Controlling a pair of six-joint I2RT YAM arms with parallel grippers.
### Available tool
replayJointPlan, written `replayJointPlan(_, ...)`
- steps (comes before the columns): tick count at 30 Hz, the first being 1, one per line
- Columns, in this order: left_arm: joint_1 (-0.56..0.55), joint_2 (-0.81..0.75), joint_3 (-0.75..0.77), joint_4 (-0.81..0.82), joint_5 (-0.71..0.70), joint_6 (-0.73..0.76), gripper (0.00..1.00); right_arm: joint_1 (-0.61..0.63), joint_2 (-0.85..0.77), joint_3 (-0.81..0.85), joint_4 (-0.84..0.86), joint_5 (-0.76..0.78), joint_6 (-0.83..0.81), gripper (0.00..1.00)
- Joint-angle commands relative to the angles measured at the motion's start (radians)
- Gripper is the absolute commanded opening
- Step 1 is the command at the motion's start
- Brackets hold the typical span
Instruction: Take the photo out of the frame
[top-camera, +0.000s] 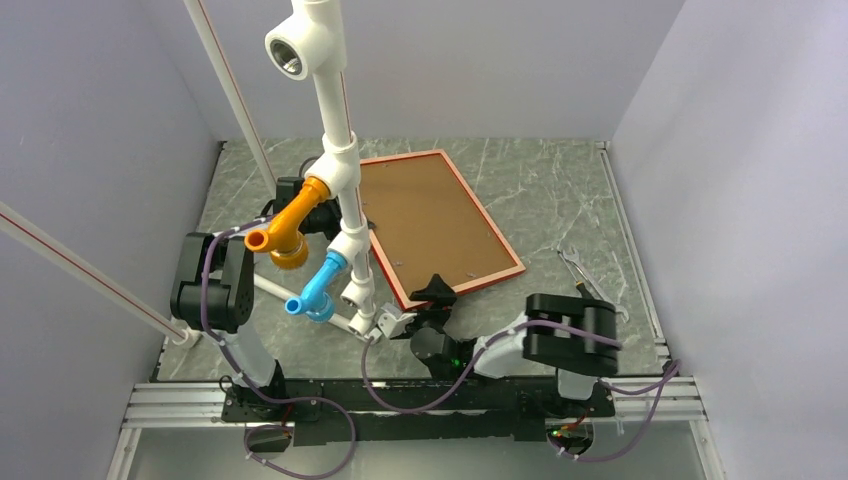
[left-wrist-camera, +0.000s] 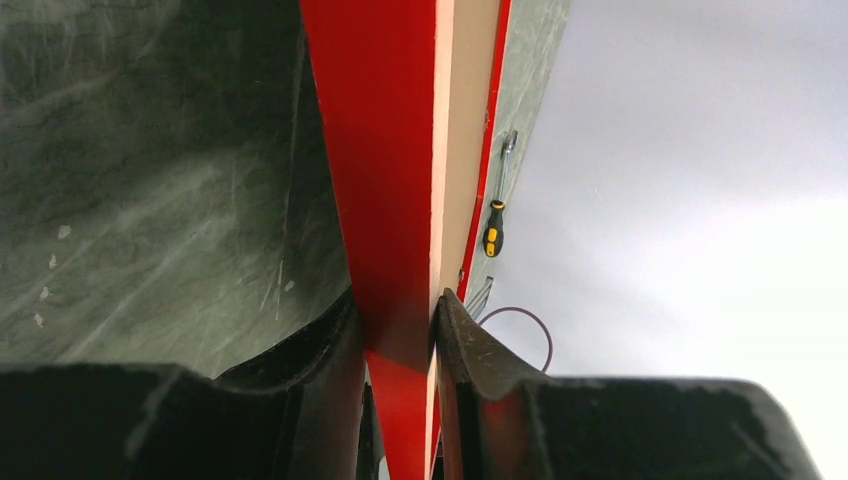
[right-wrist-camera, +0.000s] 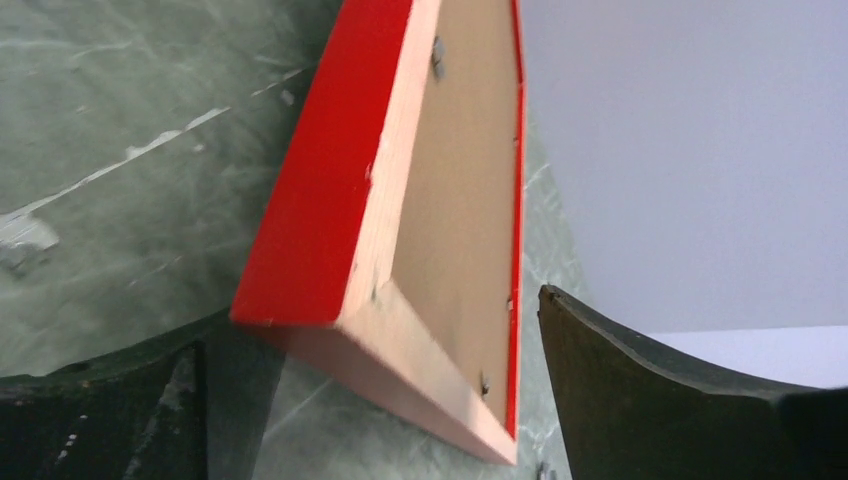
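The frame (top-camera: 440, 225) lies back side up at the centre of the grey marbled table (top-camera: 560, 190), its long sides running from about 11 o'clock to 5 o'clock in the overhead view, with the brown backing board (right-wrist-camera: 460, 180) facing the camera. The left gripper (left-wrist-camera: 398, 320) is clamped on the frame's red rim at its 9 o'clock side, one finger pressed to each face of the edge. The right gripper (right-wrist-camera: 372, 320) stands released at the frame's 6 o'clock corner, its jaws spread wide with the corner between them and neither touching it. The print itself cannot be seen from any view. A white pipe rig (top-camera: 335, 150) carrying an orange fitting (top-camera: 285, 232) and a blue fitting (top-camera: 318, 288) rises in front of the left arm and hides its grip from above. A wrench (top-camera: 572, 262) lies on the table at the frame's 3 o'clock, apart from it, with a yellow-and-black screwdriver (left-wrist-camera: 492, 230) beside it.
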Motion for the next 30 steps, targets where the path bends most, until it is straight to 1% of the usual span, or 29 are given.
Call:
replayJointPlan(1, 0.009, -0.046, 0.052, 0.023, 0.014, 0.031, 0.0, -0.04, 0.119, -0.008, 0.569, 0.07, -0.295, 0.88)
replayJointPlan(4, 0.009, -0.041, 0.055, 0.018, 0.013, 0.036, 0.0, -0.057, 0.151, -0.009, 0.607, 0.04, -0.291, 0.84)
replayJointPlan(5, 0.009, -0.04, 0.055, 0.014, 0.011, 0.038, 0.0, -0.062, 0.148, -0.008, 0.587, 0.031, -0.27, 0.83)
replayJointPlan(7, 0.009, -0.038, 0.057, 0.011, 0.01, 0.039, 0.0, -0.07, 0.129, -0.009, 0.521, 0.006, -0.217, 0.78)
replayJointPlan(8, 0.009, -0.036, 0.056, 0.012, 0.011, 0.037, 0.0, -0.073, 0.117, -0.012, 0.491, -0.007, -0.191, 0.72)
replayJointPlan(9, 0.009, -0.034, 0.055, 0.016, 0.012, 0.035, 0.0, -0.075, 0.11, -0.017, 0.474, -0.015, -0.174, 0.64)
replayJointPlan(11, 0.009, -0.031, 0.051, 0.027, 0.015, 0.028, 0.0, -0.084, 0.101, -0.038, 0.505, -0.017, -0.173, 0.51)
replayJointPlan(12, 0.009, -0.031, 0.049, 0.028, 0.014, 0.027, 0.0, -0.086, 0.097, -0.049, 0.527, -0.019, -0.179, 0.47)
replayJointPlan(15, 0.009, -0.032, 0.048, 0.031, 0.011, 0.028, 0.0, -0.089, 0.103, -0.064, 0.538, -0.019, -0.183, 0.34)
replayJointPlan(17, 0.009, -0.034, 0.047, 0.036, 0.011, 0.029, 0.0, -0.091, 0.111, -0.083, 0.607, -0.008, -0.197, 0.29)
replayJointPlan(19, 0.009, -0.043, 0.045, 0.037, 0.006, 0.033, 0.01, -0.09, 0.109, -0.098, 0.629, -0.001, -0.189, 0.23)
replayJointPlan(20, 0.009, -0.052, 0.04, 0.043, 0.002, 0.035, 0.08, -0.091, 0.101, -0.101, 0.62, -0.001, -0.179, 0.2)
replayJointPlan(23, 0.013, -0.081, 0.04, 0.042, -0.014, 0.061, 0.35, -0.088, 0.04, -0.122, 0.582, 0.001, -0.135, 0.13)
replayJointPlan(25, 0.02, -0.103, 0.049, 0.027, -0.022, 0.086, 0.49, -0.087, -0.026, -0.144, 0.518, -0.006, -0.082, 0.07)
replayJointPlan(27, 0.029, -0.125, 0.056, 0.012, -0.032, 0.11, 0.56, -0.088, -0.107, -0.157, 0.408, -0.022, -0.013, 0.02)
replayJointPlan(28, 0.034, -0.137, 0.061, 0.005, -0.038, 0.123, 0.59, -0.089, -0.149, -0.161, 0.321, -0.034, 0.028, 0.0)
replayJointPlan(30, 0.046, -0.164, 0.071, -0.013, -0.049, 0.151, 0.62, -0.091, -0.229, -0.164, 0.2, -0.063, 0.114, 0.0)
